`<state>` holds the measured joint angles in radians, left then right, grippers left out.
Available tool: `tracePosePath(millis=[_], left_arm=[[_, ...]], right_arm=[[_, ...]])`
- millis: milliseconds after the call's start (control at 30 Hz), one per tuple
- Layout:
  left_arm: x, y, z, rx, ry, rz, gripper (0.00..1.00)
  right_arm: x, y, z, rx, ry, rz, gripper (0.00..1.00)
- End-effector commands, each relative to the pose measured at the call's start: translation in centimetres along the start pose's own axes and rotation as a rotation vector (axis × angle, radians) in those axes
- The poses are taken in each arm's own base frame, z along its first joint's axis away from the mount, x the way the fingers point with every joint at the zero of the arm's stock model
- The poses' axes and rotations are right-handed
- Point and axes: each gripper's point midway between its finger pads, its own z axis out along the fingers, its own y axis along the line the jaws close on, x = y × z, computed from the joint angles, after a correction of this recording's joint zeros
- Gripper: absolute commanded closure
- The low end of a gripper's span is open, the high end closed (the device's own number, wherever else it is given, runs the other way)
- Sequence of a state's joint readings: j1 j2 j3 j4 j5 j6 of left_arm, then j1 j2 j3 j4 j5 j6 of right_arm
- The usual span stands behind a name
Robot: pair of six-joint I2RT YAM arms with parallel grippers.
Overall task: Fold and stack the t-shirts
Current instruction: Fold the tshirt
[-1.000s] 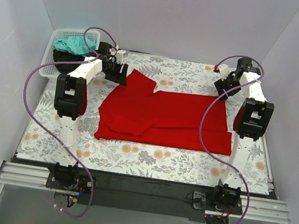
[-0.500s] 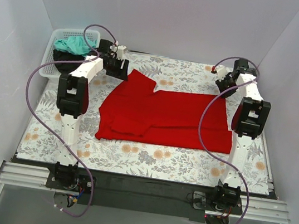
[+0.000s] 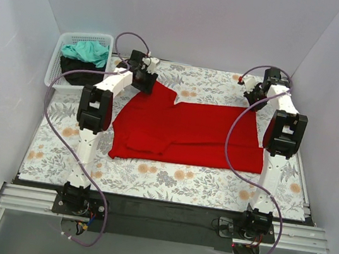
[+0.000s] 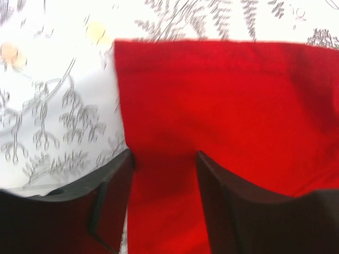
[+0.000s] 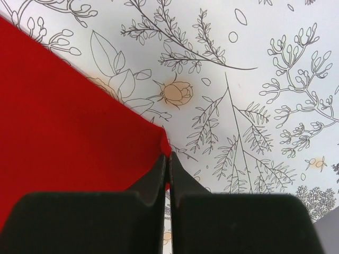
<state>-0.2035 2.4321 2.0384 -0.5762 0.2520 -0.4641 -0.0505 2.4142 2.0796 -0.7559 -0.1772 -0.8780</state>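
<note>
A bright red t-shirt [image 3: 188,133] lies spread on the flowered table cover, partly folded at its left side. My left gripper [image 3: 145,82] is at the shirt's far left sleeve. In the left wrist view its jaws [image 4: 164,159] stand apart, open, with the red cloth [image 4: 222,95] lying between them near the cloth's left edge. My right gripper [image 3: 251,94] is at the shirt's far right corner. In the right wrist view it [image 5: 168,154] is shut, pinching the tip of the red corner [image 5: 63,116]. Teal [image 3: 86,51] and black [image 3: 78,74] t-shirts lie in the basket.
A white lattice basket [image 3: 53,71] stands at the far left corner, on the table cover. Grey walls close in the left, back and right sides. Purple cables loop off both arms. Bare flowered cover [image 3: 199,182] shows in front of the shirt.
My left gripper has moved right, from beside the basket onto the red sleeve. My right gripper has closed on the shirt's far right corner.
</note>
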Motion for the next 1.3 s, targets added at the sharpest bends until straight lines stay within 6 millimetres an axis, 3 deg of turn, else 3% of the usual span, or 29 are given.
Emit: tracePosePath(millis=[0,67,100,167,200,233,300,333,433,467,533,567,600,667,733,867,900,1000,1267], left_arm=[[0.3,0.5,1.7,-0.086,0.029,0.063,0.54],[0.4,0.7,1.8,-0.102,0.038,0.059,0.62],[0.1,0.8,1.8,-0.106,0.033,0.057,0.73],[-0.4,0.9,1.4,-0.111,0.019,0.057,0.83],[-1.0,0.8,1.0,-0.109,0.002,0.058,0.96],[-2.2,1.0,0.2,-0.114,-0.030,0.051,1.00],[-3.7,0.7,-1.1,-0.093,-0.073,0.052,1.00],[-5.1,0.5,-2.7,-0.083,-0.109,0.056,1.00],[-6.1,-0.4,-5.3,-0.032,-0.149,0.060,1.00],[-7.4,-0.5,-7.4,-0.041,-0.189,0.073,1.00],[-7.7,-1.1,-9.1,-0.019,-0.212,0.088,1.00],[-6.8,-1.1,-9.4,-0.006,-0.197,0.086,1.00],[-7.5,-1.7,-11.4,0.003,-0.228,0.108,1.00],[-5.7,-2.7,-11.9,0.041,-0.204,0.126,1.00],[-5.7,-3.1,-13.7,0.034,-0.227,0.151,1.00],[-3.5,-4.3,-15.5,0.064,-0.210,0.156,1.00],[-2.2,-4.8,-15.6,0.086,-0.190,0.149,1.00],[-1.6,-5.8,-17.7,0.098,-0.200,0.152,1.00],[5.1,-7.9,-20.7,0.123,-0.109,0.146,1.00]], right_arm=[[2.0,1.5,0.4,-0.049,0.063,0.002,0.99],[1.9,1.4,0.1,-0.042,0.064,-0.004,0.99],[1.9,1.4,0.0,-0.040,0.064,-0.006,0.99],[1.8,1.2,-0.5,-0.032,0.062,-0.009,0.99],[1.8,1.2,-0.6,-0.030,0.062,-0.011,0.99],[1.5,1.0,-1.2,-0.020,0.055,-0.014,0.99],[1.4,0.7,-1.9,-0.010,0.050,-0.021,0.99],[1.1,0.4,-2.8,0.004,0.040,-0.024,0.99],[0.8,0.4,-4.9,0.017,0.018,-0.041,0.99],[1.0,0.7,-5.3,0.015,0.017,-0.046,0.99],[0.7,0.8,-7.1,0.030,0.000,-0.067,0.99],[1.3,1.5,-7.1,0.013,0.010,-0.067,0.99],[1.3,1.7,-7.5,0.013,0.006,-0.073,0.99],[1.5,2.4,-8.6,0.009,0.000,-0.083,0.99],[1.5,2.9,-9.5,0.012,-0.008,-0.094,0.99],[2.3,3.9,-10.7,0.009,-0.001,-0.111,0.99],[2.8,4.4,-10.7,-0.002,0.009,-0.112,0.99],[3.3,5.1,-12.0,0.004,0.014,-0.137,0.99],[6.6,8.2,-13.0,-0.023,0.076,-0.167,0.99]])
